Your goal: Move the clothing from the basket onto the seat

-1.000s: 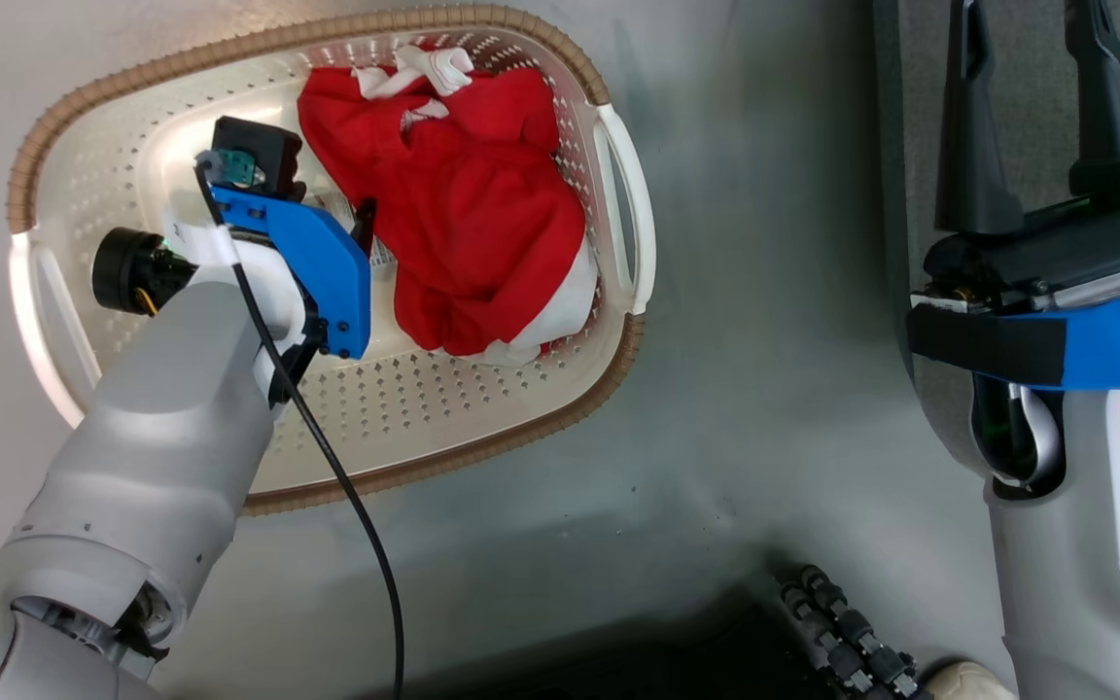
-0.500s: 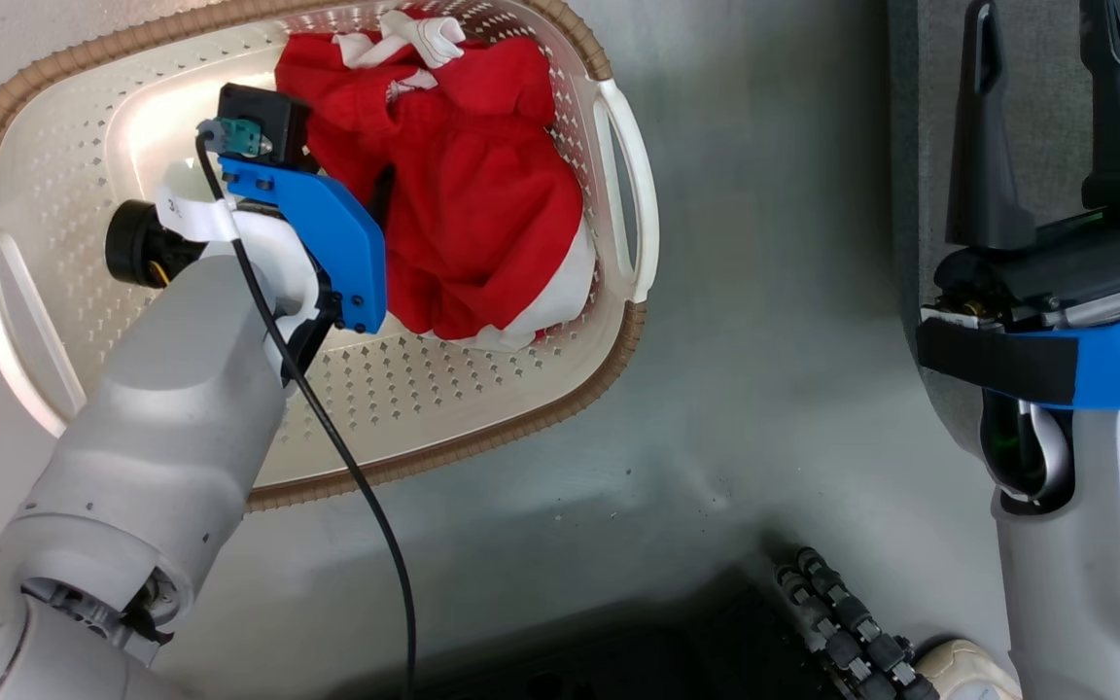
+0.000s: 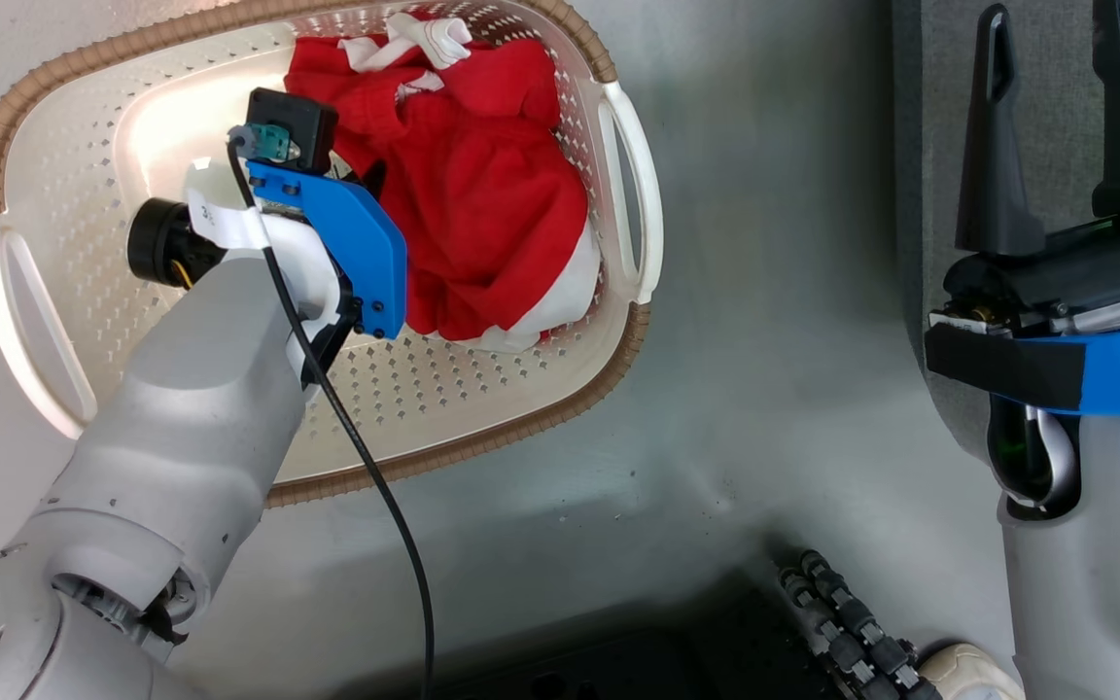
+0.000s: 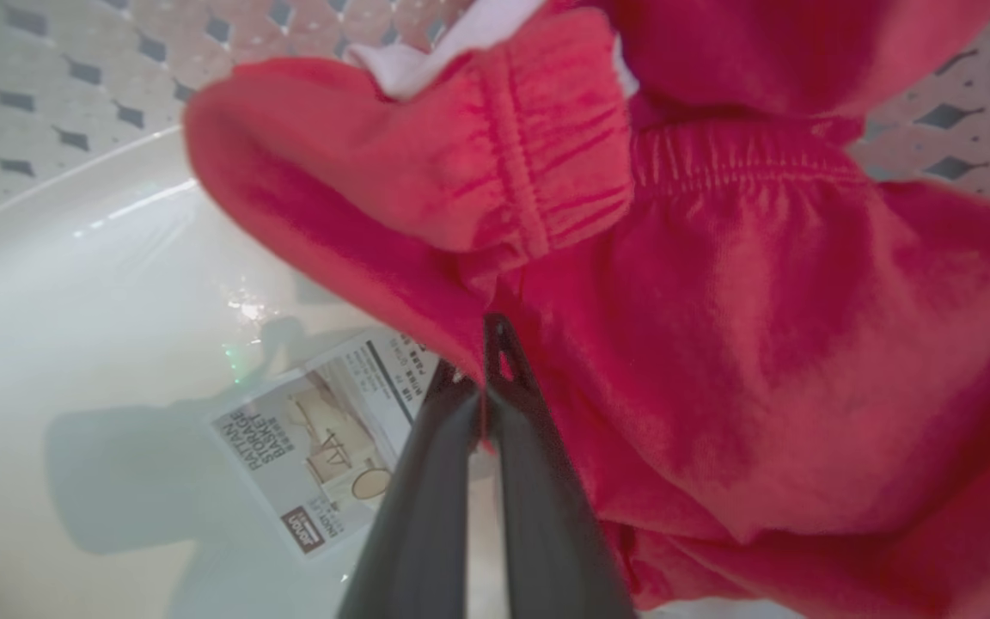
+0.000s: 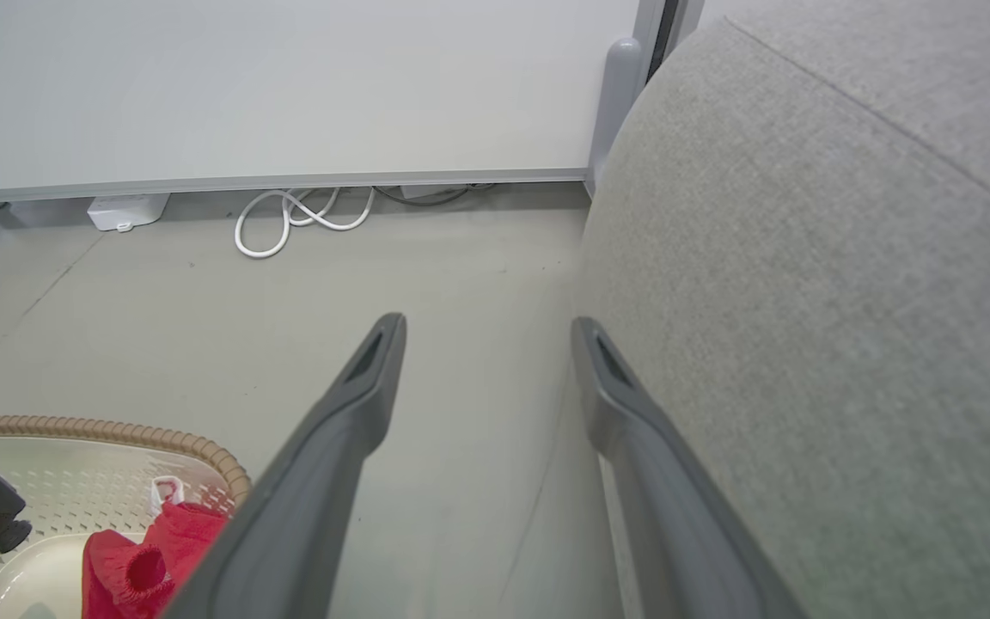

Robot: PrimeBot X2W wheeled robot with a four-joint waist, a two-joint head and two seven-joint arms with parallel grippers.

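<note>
Fingers [image 4: 538, 499] of your left gripper [image 4: 482, 361] pinch a fold of the clothing [image 3: 482, 214] inside the basket [image 3: 521, 433], your right gripper [image 5: 486, 331] gapes idle beside the grey seat, so moving anything to the seat [image 5: 804, 258] looks barely begun.

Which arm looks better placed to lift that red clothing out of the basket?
Left. The left gripper is down inside the basket, fingers shut on the red clothing. The right gripper hangs open beside the grey seat, away from the basket.
</note>
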